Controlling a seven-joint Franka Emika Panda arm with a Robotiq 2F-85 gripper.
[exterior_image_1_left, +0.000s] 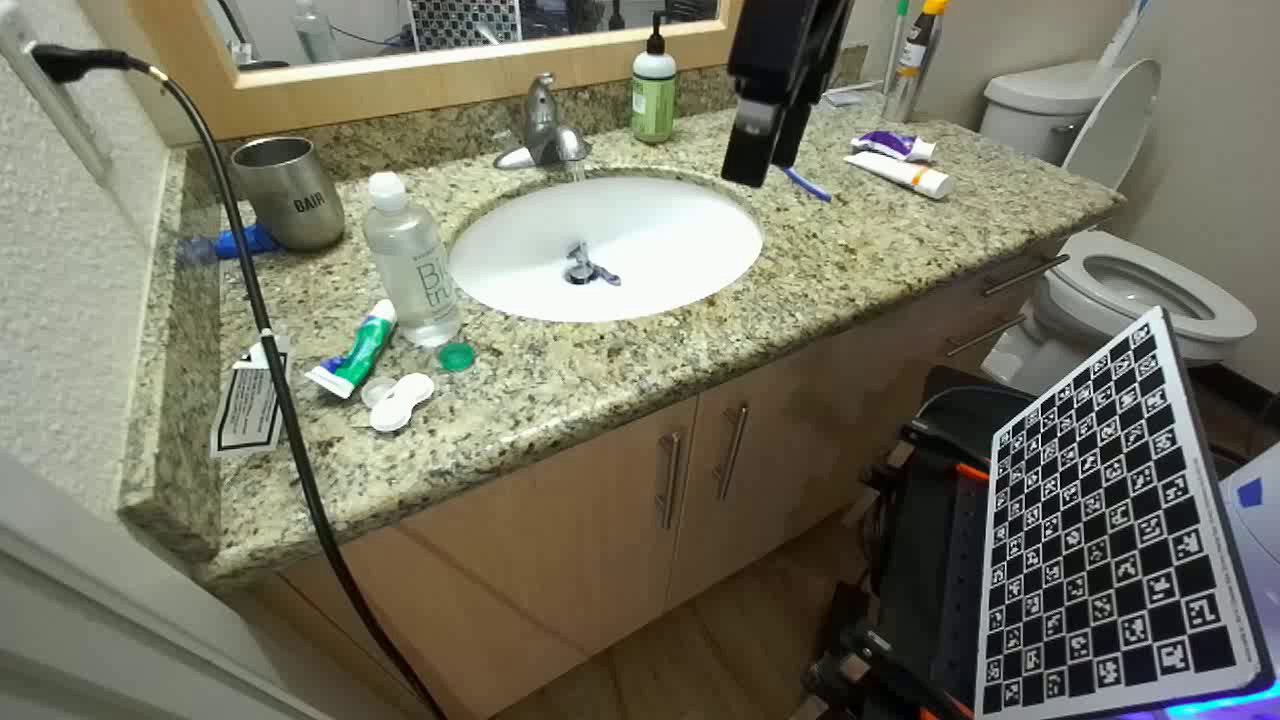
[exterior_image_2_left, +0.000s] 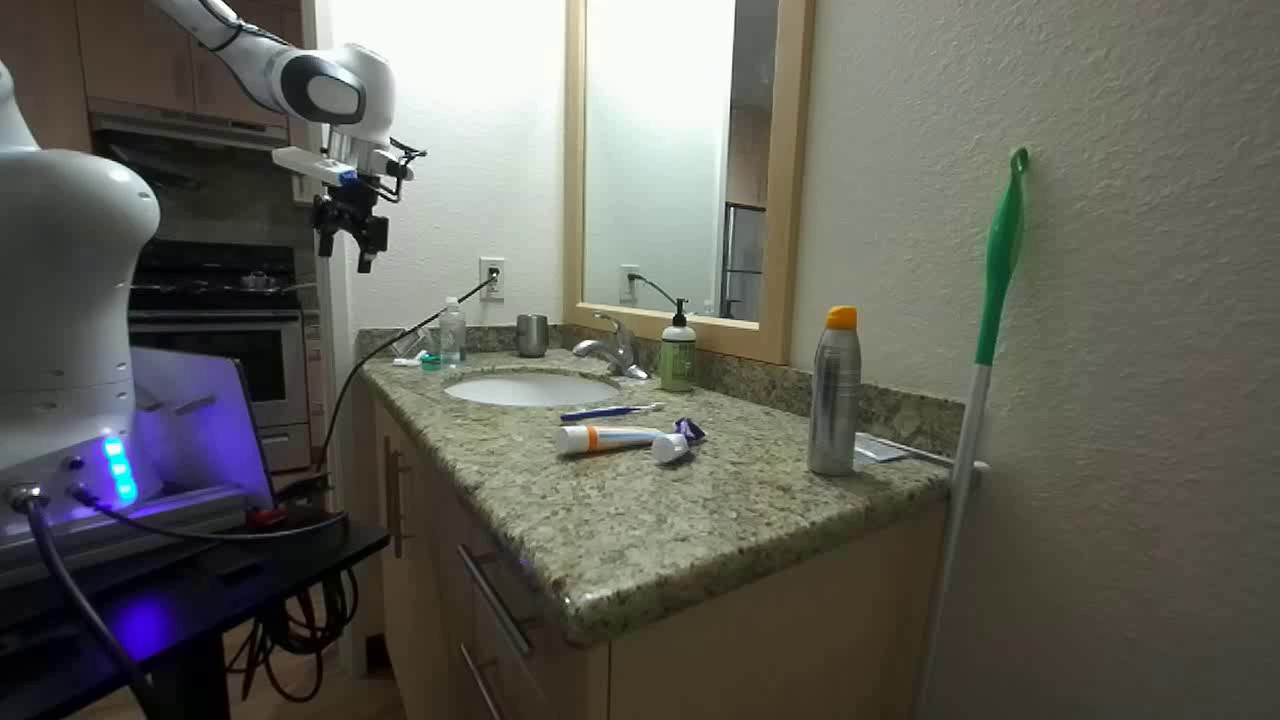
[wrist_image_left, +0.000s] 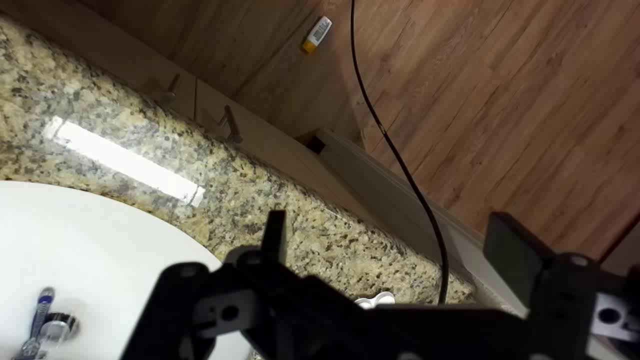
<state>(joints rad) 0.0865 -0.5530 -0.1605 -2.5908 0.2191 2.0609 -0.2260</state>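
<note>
with tool spread wide and gripping nothing, hanging high near sink; beside sink, bottle and white case, presumably set close for easy reach.

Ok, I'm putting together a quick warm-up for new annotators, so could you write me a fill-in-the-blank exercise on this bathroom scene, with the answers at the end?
1. The end effector, its jaws standing open, holds ____.
2. In the wrist view, the sink is coloured ____.
3. In an exterior view, the letters on the metal cup spell ____.
4. The pump top of the green bottle is coloured ____.

Missing words: nothing; white; BAIR; black.
</note>
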